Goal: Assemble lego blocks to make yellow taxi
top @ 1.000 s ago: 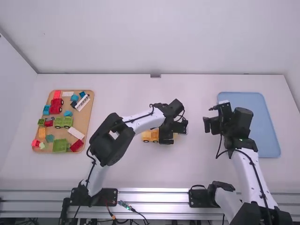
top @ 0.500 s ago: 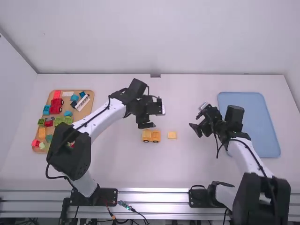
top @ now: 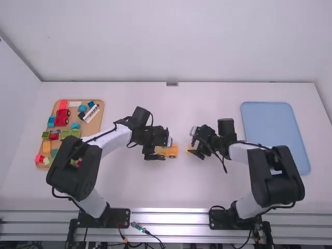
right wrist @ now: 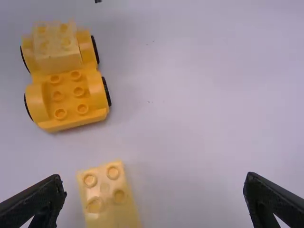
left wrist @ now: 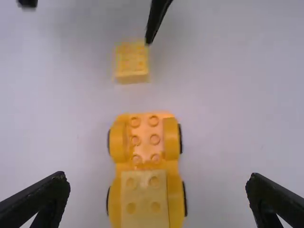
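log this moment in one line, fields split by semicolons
left pincer open at yellow car base; right pincer open at loose yellow block; pale block on yellow car base; taxi unfinished

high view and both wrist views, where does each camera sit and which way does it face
High view: fixed above and behind the arms, facing forward and down onto the table; left arm and right arm both show.
Left wrist view: on the left arm's wrist, facing down at the yellow car; its own left pincer shows, open.
Right wrist view: on the right arm's wrist, facing down at the table; its own right pincer shows, open.
Shared: both wrist views show the car and loose yellow block.
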Robot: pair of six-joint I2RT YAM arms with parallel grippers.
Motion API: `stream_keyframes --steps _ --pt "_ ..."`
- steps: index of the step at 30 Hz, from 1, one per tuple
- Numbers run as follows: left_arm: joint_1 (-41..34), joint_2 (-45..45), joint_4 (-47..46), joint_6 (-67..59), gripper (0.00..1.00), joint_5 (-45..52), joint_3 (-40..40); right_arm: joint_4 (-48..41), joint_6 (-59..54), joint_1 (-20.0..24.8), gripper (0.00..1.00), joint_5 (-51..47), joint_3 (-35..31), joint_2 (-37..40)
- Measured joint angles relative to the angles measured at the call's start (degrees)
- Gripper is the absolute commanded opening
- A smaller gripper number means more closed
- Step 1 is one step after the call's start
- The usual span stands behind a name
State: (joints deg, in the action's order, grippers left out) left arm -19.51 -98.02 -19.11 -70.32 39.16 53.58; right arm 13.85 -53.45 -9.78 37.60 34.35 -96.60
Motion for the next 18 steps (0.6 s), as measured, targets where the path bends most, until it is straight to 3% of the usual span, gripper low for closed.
stream_keyframes --steps 9,18 --pt "7.61 0.00 15.96 0.61 0.99 11.04 -9.57 0.98 -3.85 -0.87 0.99 -1.53 -0.09 -3.80" --pt "7.89 0.00 28.63 10.73 0.99 15.52 -14.56 -0.96 -11.45 -0.85 0.98 0.63 -0.15 -3.80"
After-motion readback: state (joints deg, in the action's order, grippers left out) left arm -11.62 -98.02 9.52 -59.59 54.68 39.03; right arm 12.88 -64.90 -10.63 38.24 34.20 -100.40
